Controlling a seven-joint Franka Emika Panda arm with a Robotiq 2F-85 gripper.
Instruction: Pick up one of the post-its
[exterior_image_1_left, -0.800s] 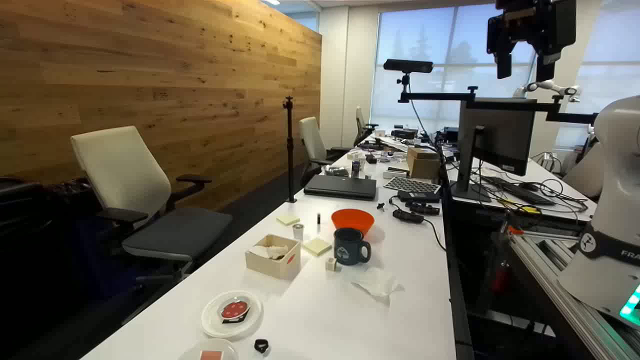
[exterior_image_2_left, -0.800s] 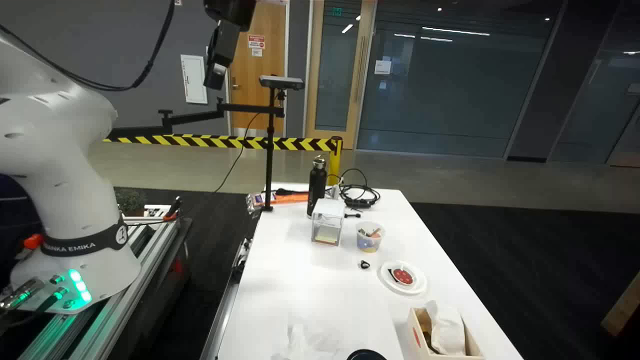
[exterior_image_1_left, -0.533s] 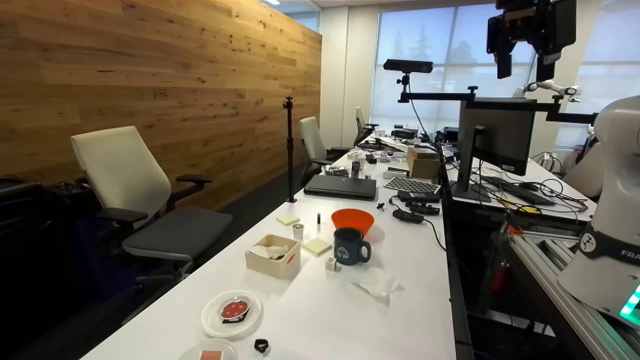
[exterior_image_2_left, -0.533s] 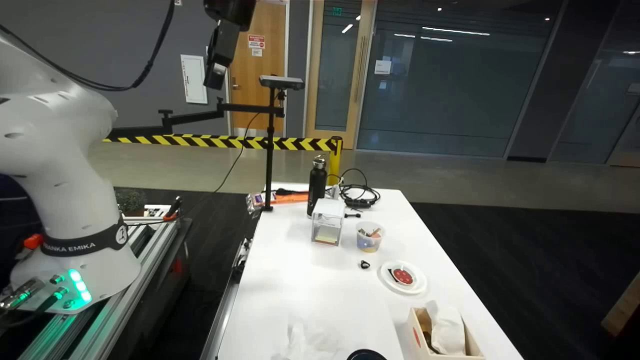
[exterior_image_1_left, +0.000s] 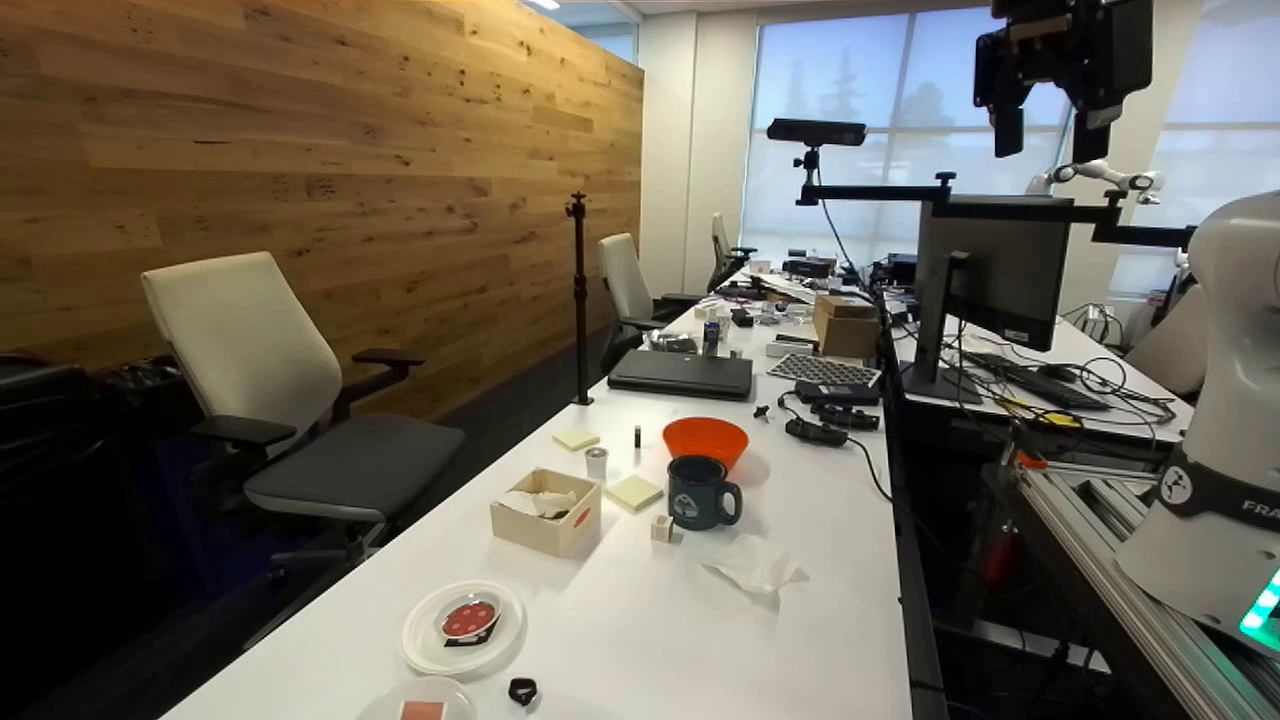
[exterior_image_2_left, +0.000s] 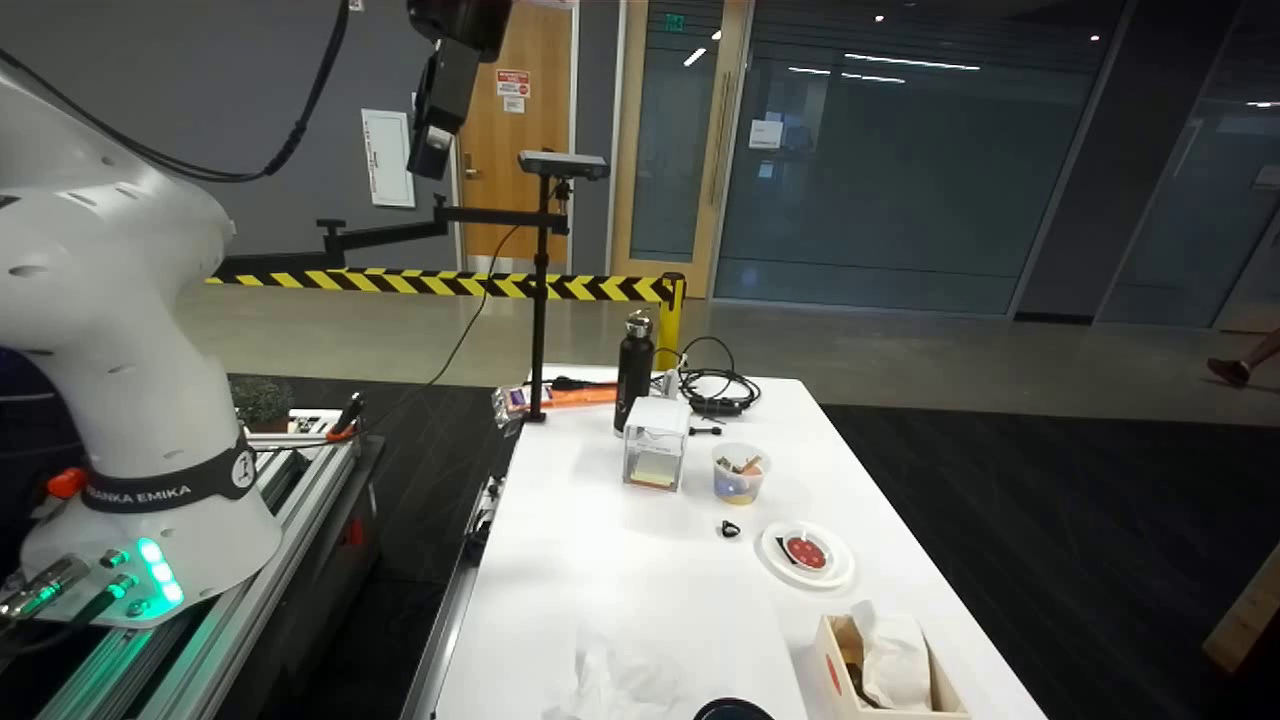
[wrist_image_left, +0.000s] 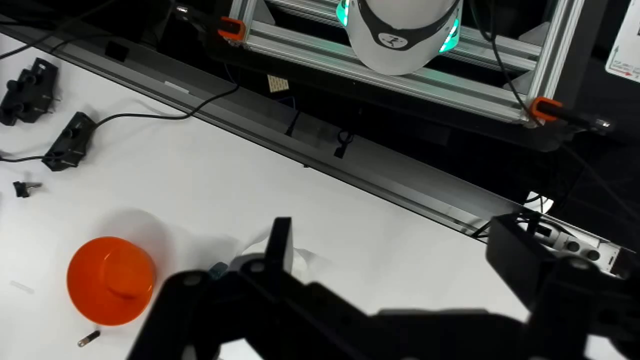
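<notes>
A pale yellow post-it pad (exterior_image_1_left: 634, 493) lies flat on the white table between the beige box and the dark mug. A smaller yellow post-it pad (exterior_image_1_left: 576, 440) lies farther back near the table's edge. Something yellow, perhaps more notes (exterior_image_2_left: 655, 470), sits inside a clear box in an exterior view. My gripper (exterior_image_1_left: 1049, 145) hangs high above the table, far from the pads; it also shows in an exterior view (exterior_image_2_left: 433, 150). In the wrist view my gripper (wrist_image_left: 392, 240) has its fingers wide apart with nothing between them. Neither pad shows in the wrist view.
Around the nearer pad stand a beige box (exterior_image_1_left: 547, 525), a dark mug (exterior_image_1_left: 697, 505), a small white cup (exterior_image_1_left: 596, 462) and an orange bowl (exterior_image_1_left: 705, 440). A crumpled tissue (exterior_image_1_left: 755, 565) lies in front. A plate (exterior_image_2_left: 840, 575), tub (exterior_image_2_left: 738, 485) and black bottle (exterior_image_2_left: 633, 375) stand elsewhere.
The arm, the gripper and the things on the table have not visibly moved. A person's foot has appeared at the right edge of an exterior view.
</notes>
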